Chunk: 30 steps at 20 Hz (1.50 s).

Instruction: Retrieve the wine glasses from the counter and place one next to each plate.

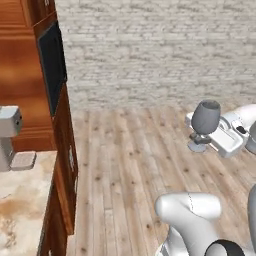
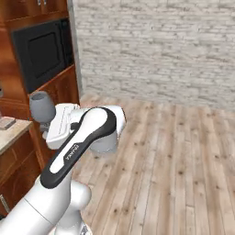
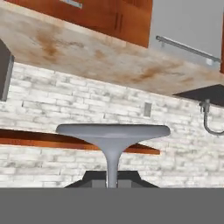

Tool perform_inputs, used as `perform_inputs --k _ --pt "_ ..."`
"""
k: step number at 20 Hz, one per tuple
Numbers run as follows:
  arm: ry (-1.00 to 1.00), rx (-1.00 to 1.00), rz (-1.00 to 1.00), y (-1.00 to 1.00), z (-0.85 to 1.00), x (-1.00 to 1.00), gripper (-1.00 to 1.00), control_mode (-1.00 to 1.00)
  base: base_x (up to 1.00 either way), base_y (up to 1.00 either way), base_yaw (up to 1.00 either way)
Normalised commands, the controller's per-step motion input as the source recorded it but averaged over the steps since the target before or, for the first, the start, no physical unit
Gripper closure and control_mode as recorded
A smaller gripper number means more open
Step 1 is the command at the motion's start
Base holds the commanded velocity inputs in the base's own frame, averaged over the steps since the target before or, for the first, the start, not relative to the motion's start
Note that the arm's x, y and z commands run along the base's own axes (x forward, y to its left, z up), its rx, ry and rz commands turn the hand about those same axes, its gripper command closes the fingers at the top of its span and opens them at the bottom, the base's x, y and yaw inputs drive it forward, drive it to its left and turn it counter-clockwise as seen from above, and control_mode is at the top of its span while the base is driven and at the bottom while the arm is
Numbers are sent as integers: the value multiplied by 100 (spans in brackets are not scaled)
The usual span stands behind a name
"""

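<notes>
- Hand view: jaws clamped on the wine glass (image 3: 112, 151) stem, foot toward the camera.
- Carry it steadily, upright, toward a plate; avoid swinging.

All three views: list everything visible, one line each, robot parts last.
wine glass: one, grey opaque, held by its stem, above the wood floor.
counter: one, beige stone with rust veining, lower left in the left base view.
microwave: one, black, built into the reddish-brown cabinets.
brick wall: one, whitish, behind.
wood floor: one, light planks.
gripper: one, dark tips, shut on the wine glass stem.
arm: one, white.
</notes>
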Motion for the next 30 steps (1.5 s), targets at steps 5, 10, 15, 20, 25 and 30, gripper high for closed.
perform_inputs --k 5,10,15,20,25,30 --pt "0 0 0 0 0 0 100 100 0 0 -100" --pt "0 0 0 0 0 0 100 100 0 0 -100" --pt "0 0 0 0 0 0 100 100 22 18 -90" --pt "0 0 0 0 0 0 100 100 89 65 -65" --pt "0 0 0 0 0 0 100 100 100 97 -41" --pt "0 0 0 0 0 0 100 100 100 100 -36"
